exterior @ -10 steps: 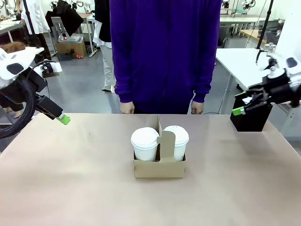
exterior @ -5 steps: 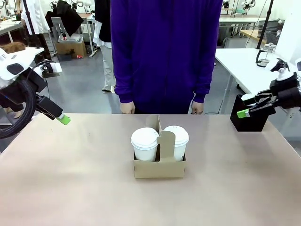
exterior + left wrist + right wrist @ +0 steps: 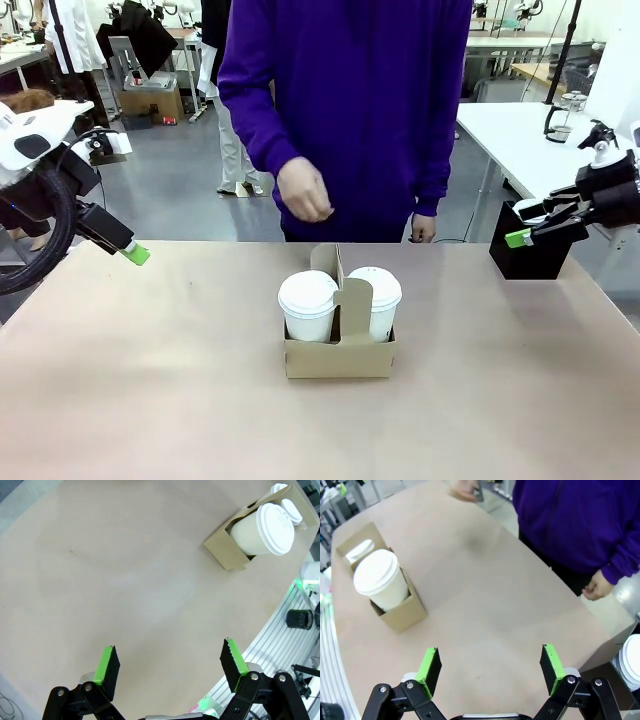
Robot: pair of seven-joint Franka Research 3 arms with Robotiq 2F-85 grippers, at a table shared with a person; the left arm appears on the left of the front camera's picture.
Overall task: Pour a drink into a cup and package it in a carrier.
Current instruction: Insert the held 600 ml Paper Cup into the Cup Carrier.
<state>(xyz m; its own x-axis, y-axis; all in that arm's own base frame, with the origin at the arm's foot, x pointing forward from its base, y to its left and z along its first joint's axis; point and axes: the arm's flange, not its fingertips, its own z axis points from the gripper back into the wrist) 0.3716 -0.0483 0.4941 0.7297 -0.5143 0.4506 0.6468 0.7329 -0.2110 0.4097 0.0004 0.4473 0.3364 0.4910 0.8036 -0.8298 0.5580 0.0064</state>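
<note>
Carrier: the carrier sits near the middle of the table, a low brown cardboard box with an upright central handle rising between its two slots.
Cups: one lidded white cup stands in the left slot and a second lidded cup in the right, both upright and seated down inside the walls.
Weight: probably moderate if the cups are filled; their lids hide the contents, so that is a guess.
Stiffness: thin card, likely to flex or sag at the base under a loaded lift; the paper cups would crush under a hard pinch.
Hold: the handle looks the best place, gripped across its flat faces and lifted straight up so the load hangs level; squeezing the low side walls could buckle them.
Risk: tilt or swing could slop liquid against the lids.
Left gripper: the left gripper hovers over bare table well apart from the carrier, jaws spread wide, nothing between them.
Right gripper: the right gripper hangs at the right side of the table, jaws likewise wide and empty.
Person: one hand is raised, loosely curled, above and behind the carrier; the other hand hangs at the table's far edge.
</note>
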